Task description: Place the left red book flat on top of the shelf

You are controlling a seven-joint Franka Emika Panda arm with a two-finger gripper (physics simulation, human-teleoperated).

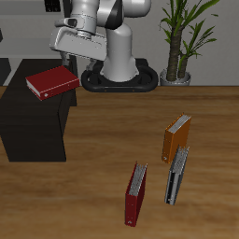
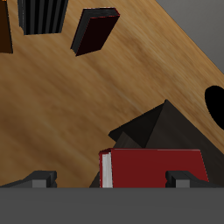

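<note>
The left red book point(image 1: 51, 84) lies flat on the top of the black shelf point(image 1: 33, 126), near the top's corner closest to the robot base. My gripper point(image 1: 74, 57) hangs a little above the book, open and holding nothing. In the wrist view the book point(image 2: 157, 168) shows its red cover and pale page block, lying on the shelf point(image 2: 166, 127). It reaches under and past my right fingertip, and the gripper's middle point(image 2: 112, 179) is over its page edge.
Three books stand on the wooden table nearer its front edge: the second red book point(image 1: 137, 194), a dark book point(image 1: 177, 175) and an orange book point(image 1: 177, 136). A potted plant point(image 1: 182, 37) stands at the back beside the robot base point(image 1: 121, 75).
</note>
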